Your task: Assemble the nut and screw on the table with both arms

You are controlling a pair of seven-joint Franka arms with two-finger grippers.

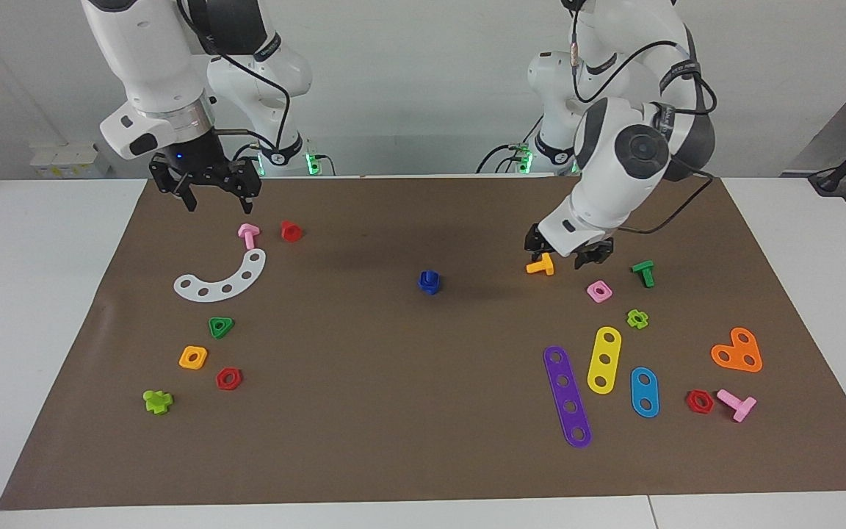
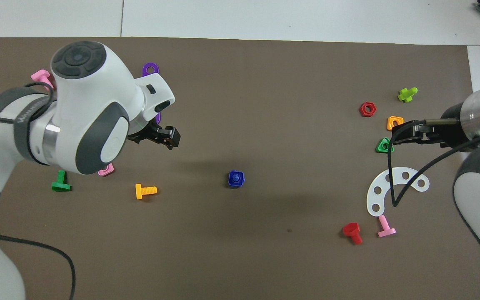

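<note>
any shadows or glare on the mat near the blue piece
Facing view: a soft dark shadow spreads on the mat around the blue nut and screw, toward the left pincer; no glare. Overhead view: faint shadow bands lie beside the same piece, and the left arm's housing blocks several parts.

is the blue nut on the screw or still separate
On it: the nut and screw sit as one blue piece mid-mat, the screw's round end showing in the nut's hole.
</note>
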